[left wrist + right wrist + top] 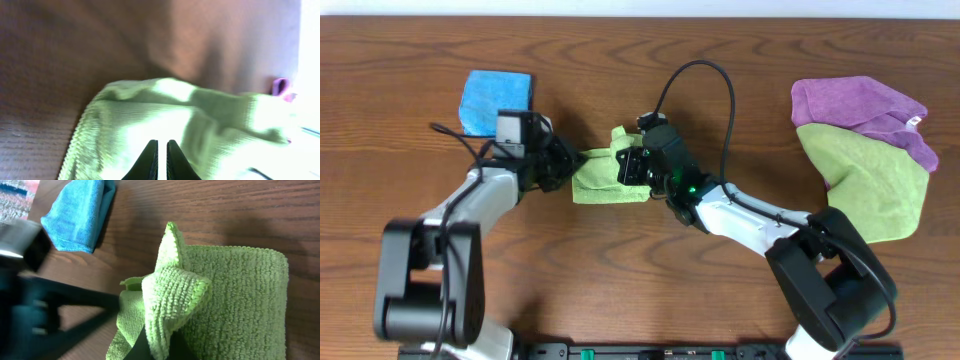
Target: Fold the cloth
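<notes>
Overhead: the cloth (605,180) lies bunched on the desk (720,60) between both arms.
Left wrist: left pincer (161,150) closed narrow at its edge; grip unclear.
Right wrist: right pincer (156,350) pinches a raised fold. A thin bite could slip, undoing the fold.

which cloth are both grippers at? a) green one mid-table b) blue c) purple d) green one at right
a: the left gripper and right gripper meet at the folded green cloth mid-table; the blue cloth, purple cloth and other green cloth lie apart.
</notes>
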